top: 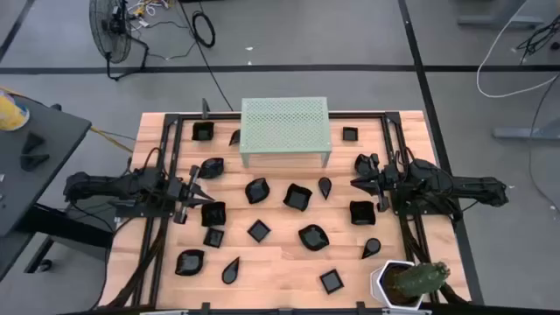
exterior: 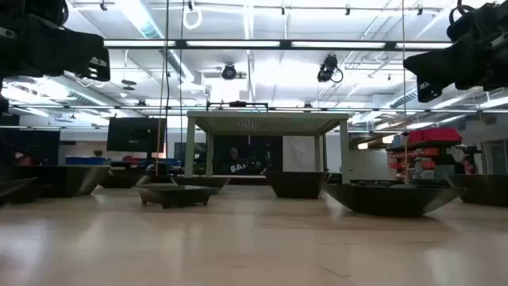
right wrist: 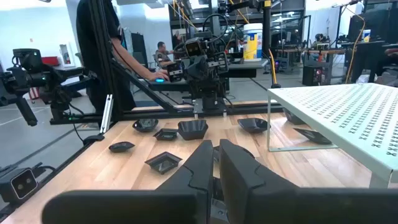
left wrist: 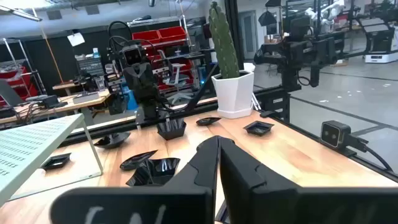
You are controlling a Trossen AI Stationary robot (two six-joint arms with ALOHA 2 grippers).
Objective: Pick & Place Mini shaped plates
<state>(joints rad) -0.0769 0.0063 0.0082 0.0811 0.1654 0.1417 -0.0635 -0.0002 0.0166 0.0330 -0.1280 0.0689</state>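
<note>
With both claws, left claw (top: 194,188) and right claw (top: 360,182), closed and empty, crowded plates (top: 257,190) could be knocked aside on the bench (top: 280,262).

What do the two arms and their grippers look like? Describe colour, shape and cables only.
Both arms are matte black with chunky, boxy joints. The left gripper and right gripper each end in two narrow, tapering dark fingers. Black cables run along the table's side rails beneath each arm. No markings are legible.
</note>
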